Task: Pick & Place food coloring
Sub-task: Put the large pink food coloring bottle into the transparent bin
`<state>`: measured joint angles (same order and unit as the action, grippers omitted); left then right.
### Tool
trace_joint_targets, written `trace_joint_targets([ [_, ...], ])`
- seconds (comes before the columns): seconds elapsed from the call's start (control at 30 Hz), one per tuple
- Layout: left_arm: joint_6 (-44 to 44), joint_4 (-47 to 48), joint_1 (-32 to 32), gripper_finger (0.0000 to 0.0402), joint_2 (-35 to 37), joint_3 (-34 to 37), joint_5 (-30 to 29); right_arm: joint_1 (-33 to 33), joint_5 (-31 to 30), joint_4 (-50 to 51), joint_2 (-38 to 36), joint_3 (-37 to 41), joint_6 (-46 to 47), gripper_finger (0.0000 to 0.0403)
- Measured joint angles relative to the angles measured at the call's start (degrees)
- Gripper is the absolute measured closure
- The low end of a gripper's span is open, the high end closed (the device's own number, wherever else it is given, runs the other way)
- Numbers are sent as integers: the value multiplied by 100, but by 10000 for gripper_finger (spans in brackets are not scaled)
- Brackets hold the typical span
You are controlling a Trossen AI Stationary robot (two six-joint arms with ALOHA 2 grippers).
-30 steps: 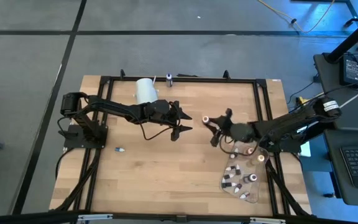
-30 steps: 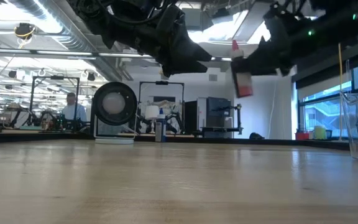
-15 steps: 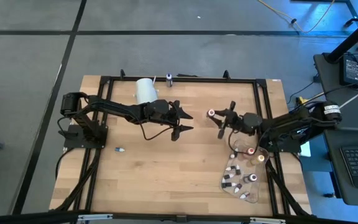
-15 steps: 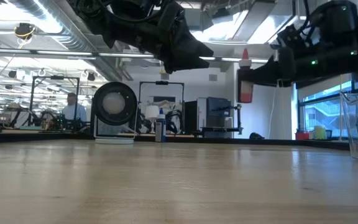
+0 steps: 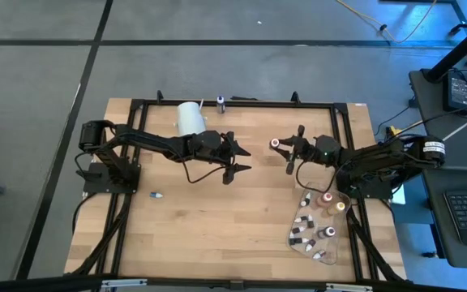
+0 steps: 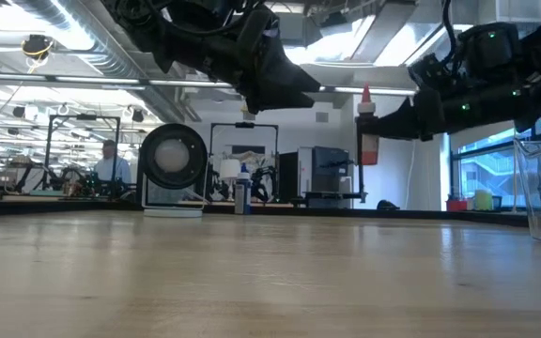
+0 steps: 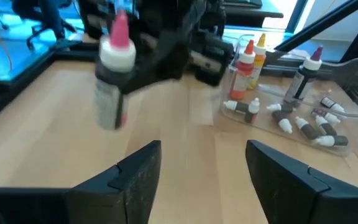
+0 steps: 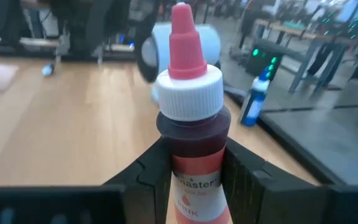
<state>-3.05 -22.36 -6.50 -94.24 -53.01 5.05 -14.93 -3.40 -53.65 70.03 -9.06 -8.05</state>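
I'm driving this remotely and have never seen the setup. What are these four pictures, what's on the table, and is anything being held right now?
Two dark robot arms work at a wooden table. One picture looks straight down, one looks level across the tabletop, and one comes from each arm's wrist. The right gripper is shut on a food coloring bottle with a white collar and pink tip, held upright above the table. The left gripper hangs open and empty just opposite it. A clear tray near the table's right edge holds more small bottles. A large white cylinder lies at the far edge, and one tiny bottle lies near the left arm's base.
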Motion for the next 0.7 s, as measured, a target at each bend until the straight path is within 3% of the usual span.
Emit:
trace_joint_targets([
  [0.17,271,-134,0,173,-2,0,-45,4,13,19,327,17,55,284],
  [0.43,1088,-191,53,174,-4,2,-5,-162,11,-1286,1296,68,-80,284],
  [0.7,1135,-227,274,172,-4,2,8,-462,9,-1561,1843,68,-129,284],
])
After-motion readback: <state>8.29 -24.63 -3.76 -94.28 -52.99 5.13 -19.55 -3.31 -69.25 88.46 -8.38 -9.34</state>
